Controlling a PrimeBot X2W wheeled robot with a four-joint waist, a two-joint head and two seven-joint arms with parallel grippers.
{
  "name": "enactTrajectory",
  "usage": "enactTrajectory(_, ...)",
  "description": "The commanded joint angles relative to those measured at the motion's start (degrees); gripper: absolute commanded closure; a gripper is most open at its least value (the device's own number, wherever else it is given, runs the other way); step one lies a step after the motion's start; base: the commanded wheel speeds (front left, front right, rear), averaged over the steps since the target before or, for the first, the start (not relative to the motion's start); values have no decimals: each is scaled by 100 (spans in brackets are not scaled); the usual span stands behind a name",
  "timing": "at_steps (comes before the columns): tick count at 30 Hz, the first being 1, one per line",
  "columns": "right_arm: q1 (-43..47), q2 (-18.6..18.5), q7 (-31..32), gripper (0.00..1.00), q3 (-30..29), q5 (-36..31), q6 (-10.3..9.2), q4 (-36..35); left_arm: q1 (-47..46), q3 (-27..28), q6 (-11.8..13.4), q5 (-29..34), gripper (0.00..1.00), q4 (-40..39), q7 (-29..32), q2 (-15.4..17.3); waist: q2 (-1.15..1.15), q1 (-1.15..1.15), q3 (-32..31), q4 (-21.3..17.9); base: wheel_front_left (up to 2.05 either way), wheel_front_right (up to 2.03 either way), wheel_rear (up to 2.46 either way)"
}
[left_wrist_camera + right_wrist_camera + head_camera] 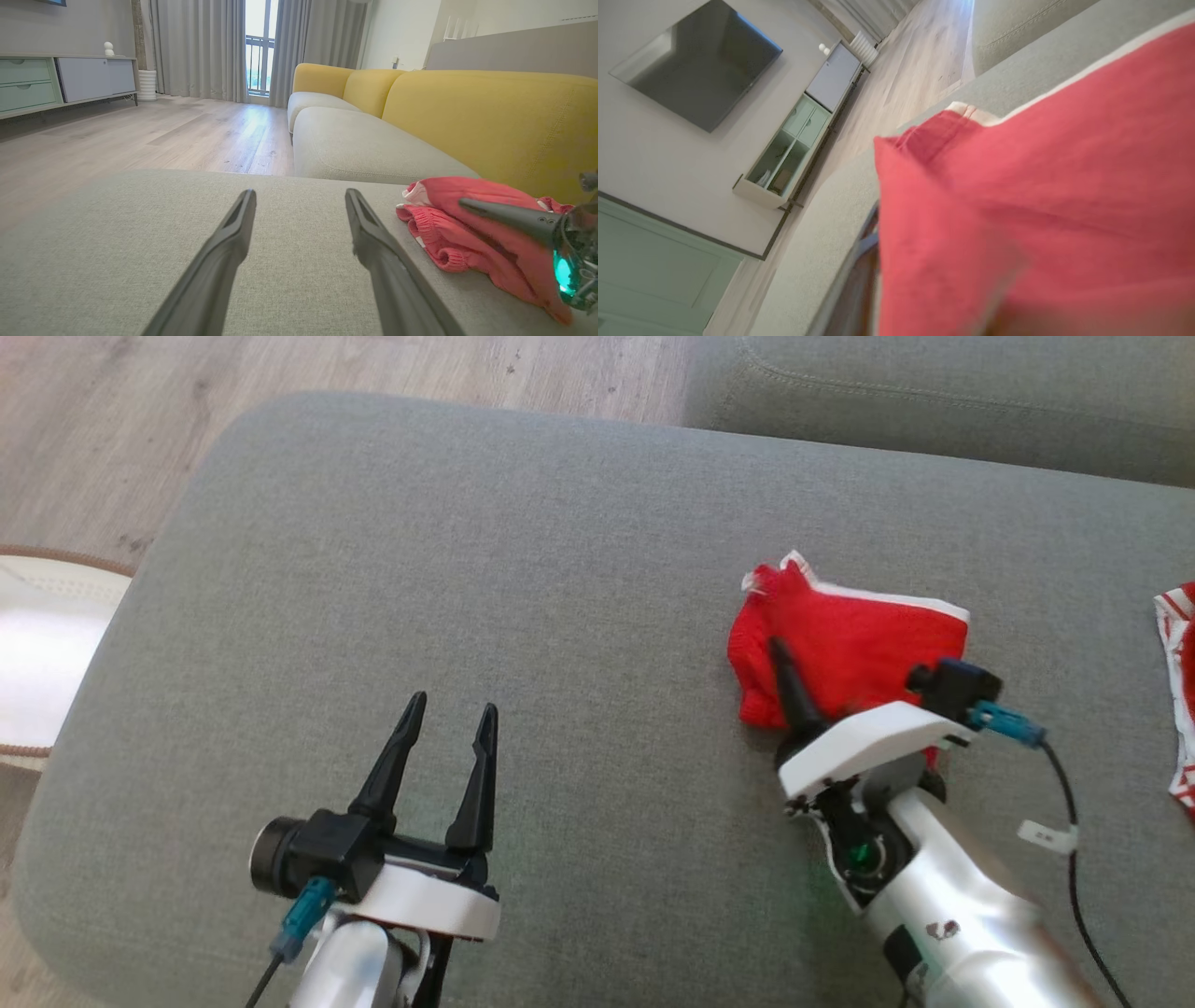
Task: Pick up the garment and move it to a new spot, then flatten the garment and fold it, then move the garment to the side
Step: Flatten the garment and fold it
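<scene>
**Two grippers over the grey cushion, red garment under the right one**

At the far left we see a pale basket (42,644) with a brown rim, standing on the wooden floor (103,420) beside the grey cushion (523,569). Next comes the left gripper (453,702), low and left over bare cushion, its two dark fingers (387,761) released, spread apart and holding nothing. It is well apart from the garment.

Right of centre lies the red garment (864,639), bunched in a loose heap on the cushion, with a white trim along its far edge. The right gripper (801,683) is at its near side. One finger (789,681) lies across the top of the red cloth, and the other is hidden from us. The right wrist view is mostly covered by red fabric, so we cannot tell whether these fingers are clenched on the garment or loose.

At the far right edge, a red-and-white striped cloth (1178,695) lies on the same cushion, apart from the garment.
</scene>
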Motion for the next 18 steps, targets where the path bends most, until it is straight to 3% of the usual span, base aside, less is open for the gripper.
enactTrajectory(1,-246,50,-7,0,243,15,-4,-119,-162,134,-2,39,0,-150,-30,35,0,0,8,11,0,0,0)
enactTrajectory(12,-227,50,413,0,1602,299,-4,-148,-184,194,-2,94,0,-73,-30,35,0,0,-62,-57,0,0,0)
enactTrajectory(18,-240,50,385,0,1907,403,-4,-268,-176,267,-5,139,0,-86,-30,35,0,0,-142,-269,0,0,0)
